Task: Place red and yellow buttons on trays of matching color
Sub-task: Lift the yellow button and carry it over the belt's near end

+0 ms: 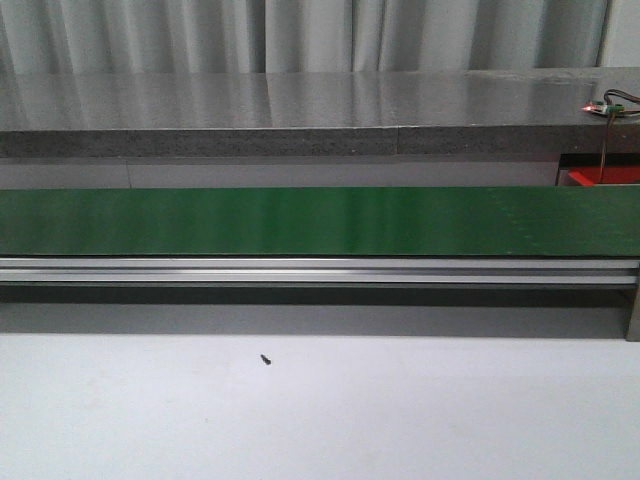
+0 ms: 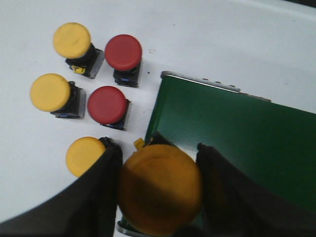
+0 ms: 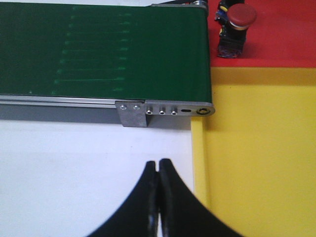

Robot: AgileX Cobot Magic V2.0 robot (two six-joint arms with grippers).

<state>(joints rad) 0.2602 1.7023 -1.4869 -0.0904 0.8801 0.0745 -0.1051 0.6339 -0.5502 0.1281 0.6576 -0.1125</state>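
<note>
In the left wrist view my left gripper (image 2: 158, 148) is shut on a yellow button (image 2: 159, 190), held over the near end of the green belt (image 2: 237, 133). Beside that end, on the white table, stand three more yellow buttons (image 2: 72, 39) (image 2: 50, 92) (image 2: 85, 155) and two red buttons (image 2: 123, 51) (image 2: 106, 104). The right wrist view shows my right gripper (image 3: 158, 163) shut and holding nothing, above the white table next to the yellow tray (image 3: 261, 163). A red button (image 3: 240, 15) lies on the red tray (image 3: 286, 34). Neither gripper appears in the front view.
The green conveyor belt (image 1: 320, 220) spans the front view on an aluminium rail (image 1: 320, 268). A corner of the red tray (image 1: 605, 176) shows behind its right end. A small dark screw (image 1: 265, 359) lies on the white table. A grey counter runs behind.
</note>
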